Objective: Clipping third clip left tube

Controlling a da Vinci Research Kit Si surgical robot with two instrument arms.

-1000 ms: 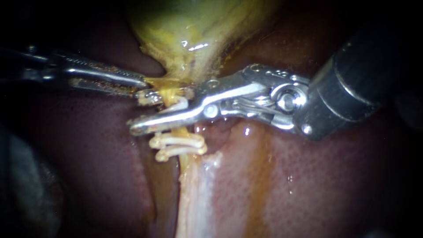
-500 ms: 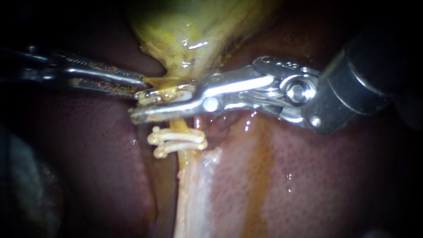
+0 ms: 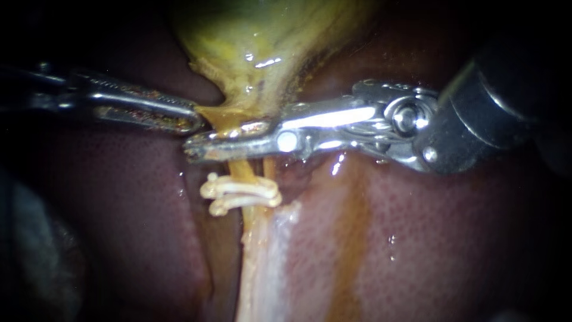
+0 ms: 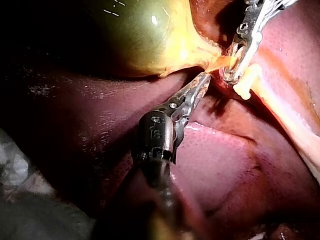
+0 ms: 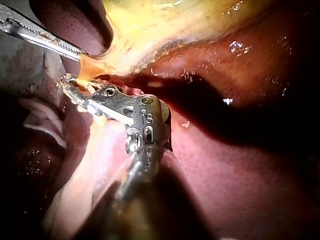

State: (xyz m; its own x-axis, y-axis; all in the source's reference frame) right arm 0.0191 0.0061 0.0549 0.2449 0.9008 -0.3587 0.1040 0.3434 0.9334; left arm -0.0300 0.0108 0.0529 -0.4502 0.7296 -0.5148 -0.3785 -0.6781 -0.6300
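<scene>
The right instrument [image 3: 192, 150] reaches in from the right, and its jaws are pressed together across the tube [image 3: 241, 172], just below the gallbladder [image 3: 262, 42]. The metal covers that stretch of the tube, so anything else caught between the jaws is hidden. Nearer along the same tube, just clear of the jaws, two pale clips [image 3: 241, 197] sit side by side, touching each other. A thinner strand runs just to the right of the tube, and it is hard to tell whether the jaws catch it too.

The left instrument [image 3: 192, 121] comes in from the left. Its jaws pinch the yellow tissue at the gallbladder's narrow end, with the tips partly buried in it. Its shaft fades into darkness at the left edge. The liver [image 3: 417, 238] lies under everything, and the gallbladder's far part is cut off by the view.
</scene>
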